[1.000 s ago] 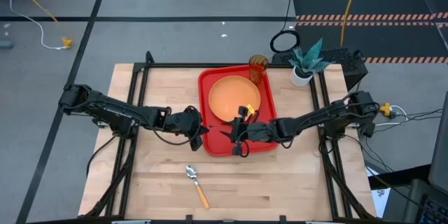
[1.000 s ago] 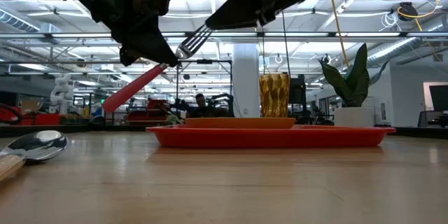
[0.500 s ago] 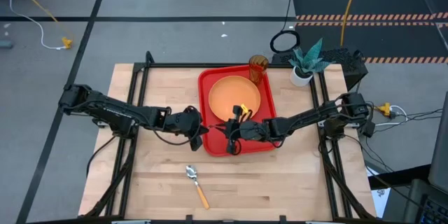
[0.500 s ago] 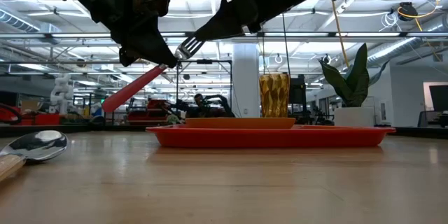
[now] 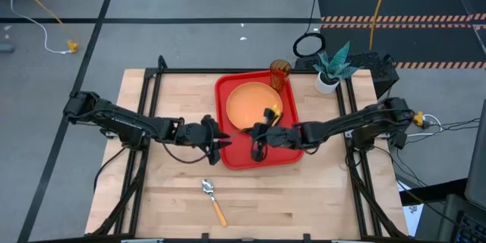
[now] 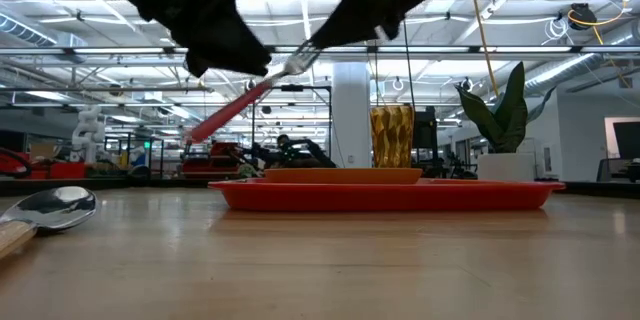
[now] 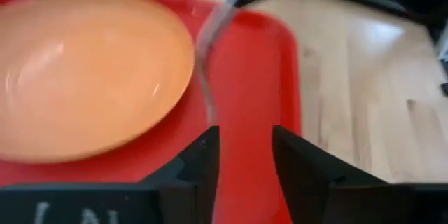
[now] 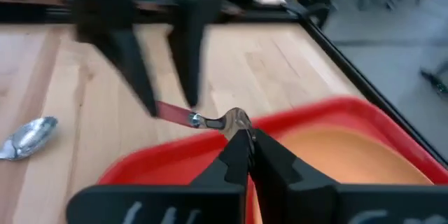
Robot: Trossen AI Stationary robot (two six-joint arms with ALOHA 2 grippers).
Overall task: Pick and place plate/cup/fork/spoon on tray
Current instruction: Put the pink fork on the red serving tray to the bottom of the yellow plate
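The fork (image 6: 235,112), pink-red handle and metal tines, hangs in the air over the near left corner of the red tray (image 5: 237,156). My right gripper (image 8: 241,140) is shut on its metal end. My left gripper (image 7: 245,154) is open, with a finger on each side of the handle (image 8: 171,112). The orange plate (image 5: 254,105) lies flat in the tray. The amber cup (image 5: 279,72) stands at the tray's far edge. The spoon (image 5: 213,200) lies on the table nearer the front edge. My right gripper pinches the fork's tine end (image 8: 236,120) between its two fingers. It comes from the table's right, slanting down. The fork is lifted clear and tilted, its handle (image 6: 225,120) lower and pointing toward the table's left. I cannot tell whether my left gripper still touches the handle.
A white pot with a teal plant (image 5: 328,76) stands at the table's far right corner. Bare wood (image 5: 326,197) lies right of the spoon and in front of the tray.
My right gripper has closed on the fork's tine end. My left gripper has opened and let go of the handle. The fork has shifted a little toward the table's right, still tilted and clear of the tray.
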